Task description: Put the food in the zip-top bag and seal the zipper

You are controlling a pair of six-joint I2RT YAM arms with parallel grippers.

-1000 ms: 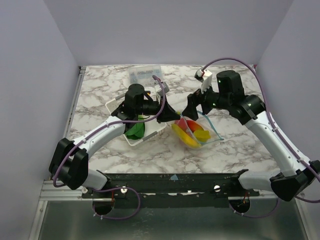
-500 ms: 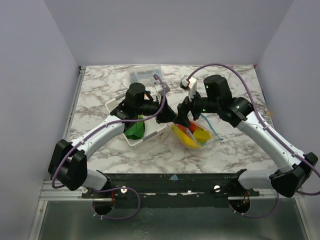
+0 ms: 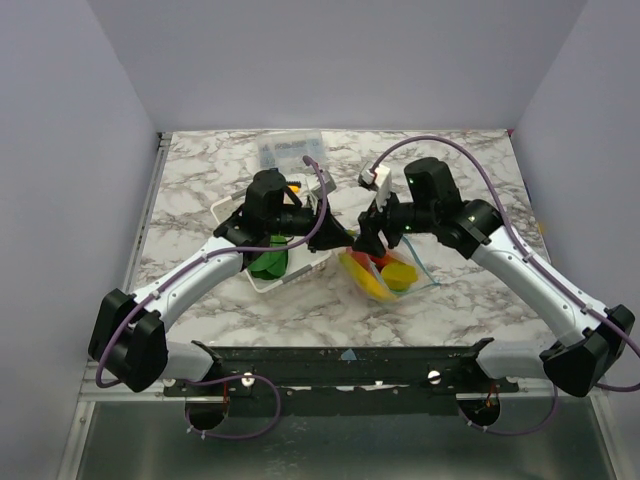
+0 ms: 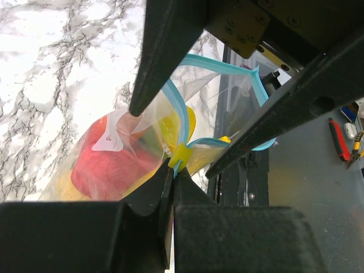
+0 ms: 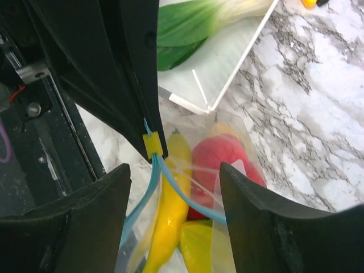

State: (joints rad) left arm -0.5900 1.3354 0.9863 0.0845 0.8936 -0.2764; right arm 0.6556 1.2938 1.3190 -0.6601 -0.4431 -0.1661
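The zip-top bag lies on the table's middle with a yellow banana, a red piece and a yellow lemon inside. Its mouth gapes, the blue zipper split into two strips. My left gripper is shut on the zipper's end, right behind the yellow slider. My right gripper is open, its jaws straddling both zipper strips just past the slider, touching nothing I can see. In the top view the two grippers meet at the bag's upper left corner.
A white tray left of the bag holds a green leafy vegetable; it also shows in the right wrist view. A rigid clear box stands at the back. The table's front edge and a dark rail lie near the bag.
My right gripper has moved left and down from the bag's far side to the left gripper, now straddling the zipper at the slider. The left gripper has held its grip.
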